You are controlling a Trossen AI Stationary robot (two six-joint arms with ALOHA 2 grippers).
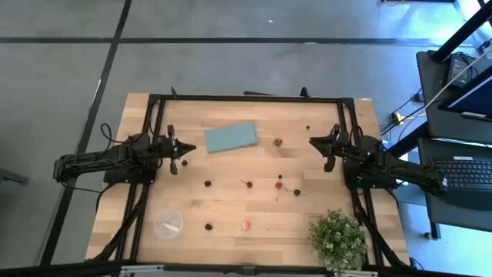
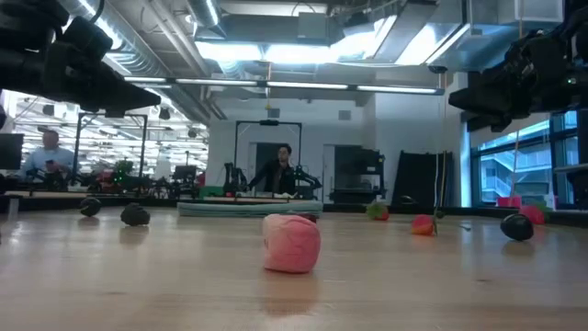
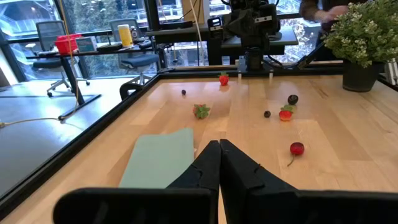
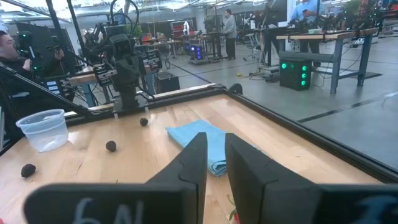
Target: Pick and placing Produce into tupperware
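1. High view: the small round clear plastic tupperware cup (image 1: 168, 224) sits w/ nothing visible inside, near the table's front-left corner. Tiny red and dark berry-like produce pieces (image 1: 278, 185) lie scattered mid-table, all outside the cup; so, judging by this, nothing is placed yet and every piece is left. A flat teal-blue rectangle of cloth (image 1: 231, 137) and a bushy green potted plant (image 1: 337, 238) also stand on the wooden table (image 1: 146, 185). Left gripper (image 1: 187, 147) and right gripper (image 1: 314, 141) hover at opposite sides, apart from any produce.
2. Low view: a pink-red berry (image 2: 291, 243) rests close by on the bare wood; other pieces farther off.
3. Left wrist view: fingers (image 3: 205, 163) pressed together, holding nothing.
4. Right wrist view: fingers (image 4: 194, 158) stand a narrow slit apart, nothing between them.
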